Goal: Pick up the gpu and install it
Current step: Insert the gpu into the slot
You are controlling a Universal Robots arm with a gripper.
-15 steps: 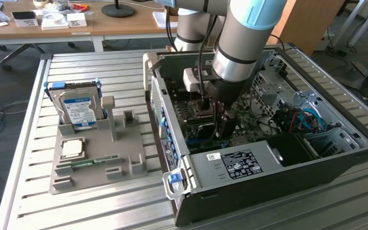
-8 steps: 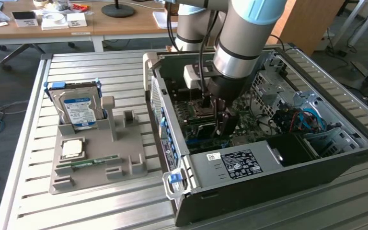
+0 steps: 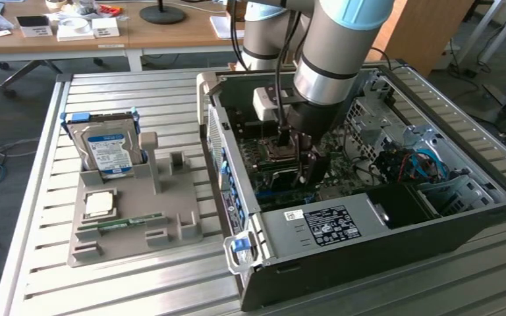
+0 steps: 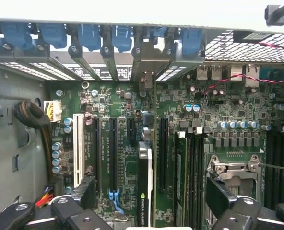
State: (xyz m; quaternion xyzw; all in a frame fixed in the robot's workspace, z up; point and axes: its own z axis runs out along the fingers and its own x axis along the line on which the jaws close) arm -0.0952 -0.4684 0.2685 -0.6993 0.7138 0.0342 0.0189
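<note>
Blue-labelled hard drive [image 3: 111, 150] is standing upright in the grey holder tray [image 3: 134, 220] on the slatted counter [image 3: 139, 99]. Small green RAM stick [image 3: 130, 222] is lying flat in the tray, silver chip [image 3: 100, 204] sitting just beside it.

We reach our arm [image 3: 328, 46] steeply down, wrist vertical, with our hand [image 4: 149, 201] pointing downward, its fingers [image 4: 84, 191] spread wide.

Slatted metal table [image 3: 147, 89] carries everything. Grey parts holder [image 3: 134, 227] sits flat at frame left, open black PC case [image 3: 394, 243] right beside it, filling centre and right.
</note>
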